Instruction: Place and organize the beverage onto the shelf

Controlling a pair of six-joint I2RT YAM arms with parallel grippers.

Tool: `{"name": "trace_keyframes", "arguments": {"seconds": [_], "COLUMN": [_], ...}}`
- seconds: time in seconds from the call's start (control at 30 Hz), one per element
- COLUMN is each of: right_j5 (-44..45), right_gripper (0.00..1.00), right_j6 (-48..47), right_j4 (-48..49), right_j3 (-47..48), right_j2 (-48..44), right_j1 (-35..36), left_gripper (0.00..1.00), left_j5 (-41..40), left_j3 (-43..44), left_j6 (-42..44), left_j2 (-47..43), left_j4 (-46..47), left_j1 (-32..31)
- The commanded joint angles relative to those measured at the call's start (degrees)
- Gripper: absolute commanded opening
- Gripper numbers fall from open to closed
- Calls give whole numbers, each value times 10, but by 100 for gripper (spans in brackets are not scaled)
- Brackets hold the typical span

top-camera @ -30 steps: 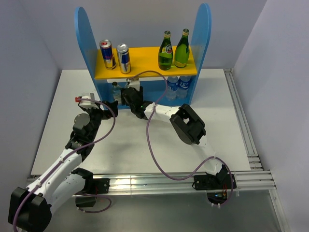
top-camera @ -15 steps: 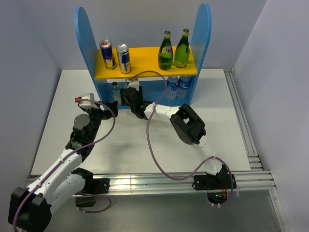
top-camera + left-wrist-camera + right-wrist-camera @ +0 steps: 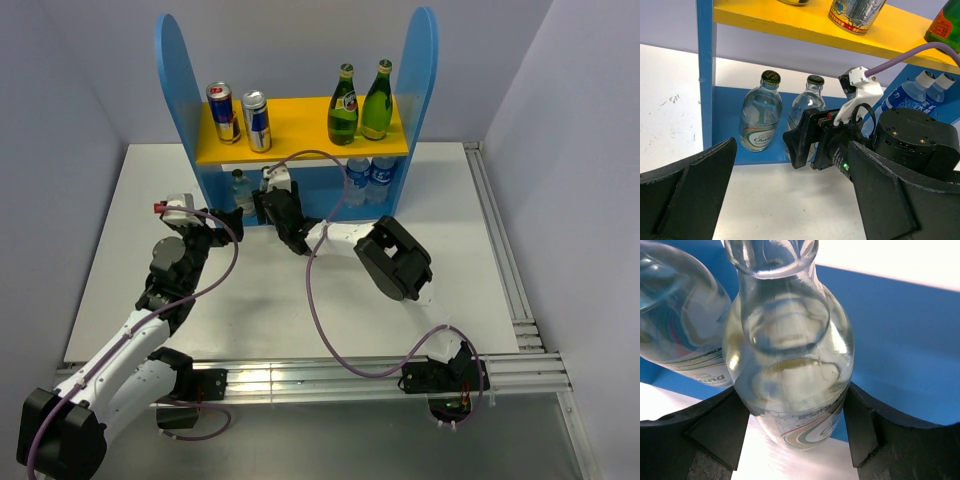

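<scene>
Glass bottle (image 3: 787, 380), right wrist view: upright, right gripper (image 3: 795, 412) clamped on its body. Second glass bottle (image 3: 680, 325) just beside, blue shelf (image 3: 900, 340) back behind.
Left wrist view: both glass bottles in the lower bay under the yellow board. Left gripper (image 3: 792, 150) fingers apart, empty, in front of the shelf.
Top view: 2 cans (image 3: 222, 110) and 2 green bottles (image 3: 343, 105) on the upper board, water bottles (image 3: 358, 172) below.

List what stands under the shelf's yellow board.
A first glass bottle and beside it a second glass bottle, gripped by the right claw; further along, two water bottles. The claw covers the second bottle's lower part; its arm hides the water bottles' bases.
</scene>
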Motion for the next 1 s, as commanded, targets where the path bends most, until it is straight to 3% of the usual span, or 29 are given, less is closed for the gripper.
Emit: {"name": "trace_keyframes", "arguments": {"seconds": [0.0,0.3,0.33,0.47,0.57,0.63,0.73,0.97], "right_j5": [19,3,-4,-33,-53,-55,-61,-72], "right_gripper": [0,0,9,11,40,51,61,69], "right_j6": [-50,-75,-74,-68,-61,-55,-50,-50], "right_j4": [131,173,181,194,183,170,171,173], "right_j3": [12,19,14,5,17,32,34,36], "right_j2": [-41,-30,-33,-34,-28,-23,-21,-20], "right_j1": [-5,-8,-9,-15,-23,-28,-33,-36], "left_gripper": [99,99,99,99,99,99,99,99], "left_j5": [-10,-13,-13,-15,-16,-16,-17,-18], "left_j3": [-6,-6,-7,-6,-7,-8,-8,-9], "left_j6": [9,13,14,15,15,16,17,19], "left_j2": [-8,-2,-2,-1,-3,-8,-13,-18], "left_j4": [30,41,43,44,42,42,39,39], "left_j1": [-2,-2,-2,-2,-2,-2,-3,-3]}}
